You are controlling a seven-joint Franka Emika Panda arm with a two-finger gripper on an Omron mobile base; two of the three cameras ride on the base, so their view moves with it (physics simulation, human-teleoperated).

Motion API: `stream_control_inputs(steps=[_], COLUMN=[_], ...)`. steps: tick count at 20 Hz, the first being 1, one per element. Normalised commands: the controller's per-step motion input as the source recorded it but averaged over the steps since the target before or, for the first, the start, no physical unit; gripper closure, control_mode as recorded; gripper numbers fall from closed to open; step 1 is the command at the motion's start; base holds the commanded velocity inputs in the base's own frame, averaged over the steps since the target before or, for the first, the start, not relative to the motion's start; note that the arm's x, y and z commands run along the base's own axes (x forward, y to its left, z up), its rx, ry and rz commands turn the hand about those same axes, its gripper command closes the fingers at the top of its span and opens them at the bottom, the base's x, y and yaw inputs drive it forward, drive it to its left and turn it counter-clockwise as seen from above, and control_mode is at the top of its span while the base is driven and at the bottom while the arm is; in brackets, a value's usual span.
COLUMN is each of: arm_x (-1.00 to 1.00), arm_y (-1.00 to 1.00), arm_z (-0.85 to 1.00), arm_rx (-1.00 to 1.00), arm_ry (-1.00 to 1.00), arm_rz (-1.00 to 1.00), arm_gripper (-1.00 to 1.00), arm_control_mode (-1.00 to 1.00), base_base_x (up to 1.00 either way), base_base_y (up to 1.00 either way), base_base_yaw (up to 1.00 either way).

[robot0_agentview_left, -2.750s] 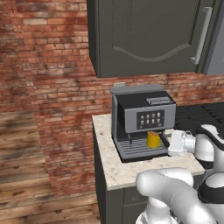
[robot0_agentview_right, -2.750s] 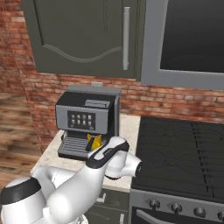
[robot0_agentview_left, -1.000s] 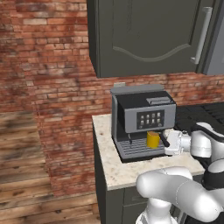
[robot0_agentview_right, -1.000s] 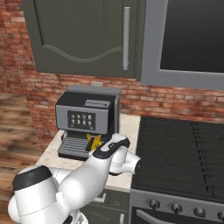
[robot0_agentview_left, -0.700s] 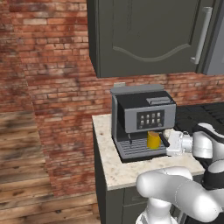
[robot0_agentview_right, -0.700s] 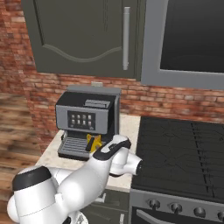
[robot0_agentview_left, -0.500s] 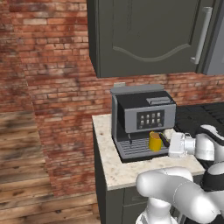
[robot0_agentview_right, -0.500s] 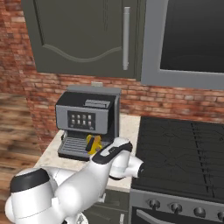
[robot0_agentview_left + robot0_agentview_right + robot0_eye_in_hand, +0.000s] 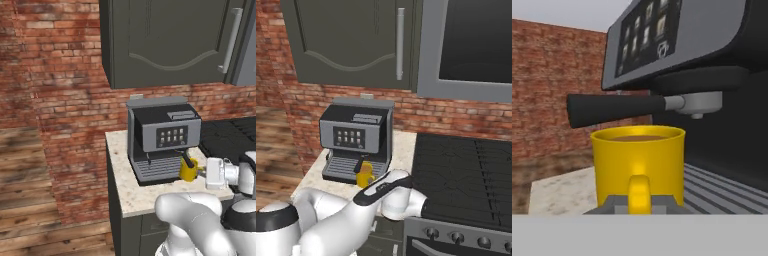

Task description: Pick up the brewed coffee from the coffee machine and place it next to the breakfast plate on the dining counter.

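The brewed coffee [image 9: 188,170] is a small yellow mug with brown liquid, at the front right corner of the coffee machine's [image 9: 162,135] ribbed drip tray. My gripper [image 9: 199,171] reaches in from the right and is shut on the mug's handle. In the hand view the mug [image 9: 639,162] sits close and upright, its handle pinched between my fingertips [image 9: 612,205], below the machine's [image 9: 712,60] black portafilter handle. The right base view shows the mug [image 9: 364,175] in front of the machine [image 9: 358,132], partly behind my arm. The breakfast plate and the dining counter are out of view.
The machine stands on a small speckled worktop [image 9: 125,185] over dark cabinets. A black stove top [image 9: 466,170] lies right beside it. Dark wall cabinets [image 9: 170,40] hang above. The black portafilter handle [image 9: 612,110] juts out just over the mug's rim. A brick wall is behind.
The mug has slid out from under the spout toward the tray's front right corner, drawn along by my shut gripper as the hand pulled back to the right.
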Motion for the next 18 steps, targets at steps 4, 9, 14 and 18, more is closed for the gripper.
stream_control_inputs(steps=[4,9,14,18], arm_x=[-0.49,-0.2,-0.21,-0.3], arm_y=[-0.37,-0.38,-0.39,-0.42], arm_z=[0.25,0.53,0.62,0.65], arm_rx=[-0.06,-0.09,-0.08,-0.06], arm_ry=[-0.08,-0.18,-0.21,-0.18], arm_rz=[0.0,-0.01,-0.01,0.0], arm_gripper=[1.0,1.0,1.0,1.0], arm_control_mode=[-1.0,-1.0,-1.0,-1.0], base_base_x=[0.0,0.0,0.0,0.0], base_base_y=[0.0,0.0,0.0,0.0], base_base_yaw=[0.0,0.0,0.0,0.0])
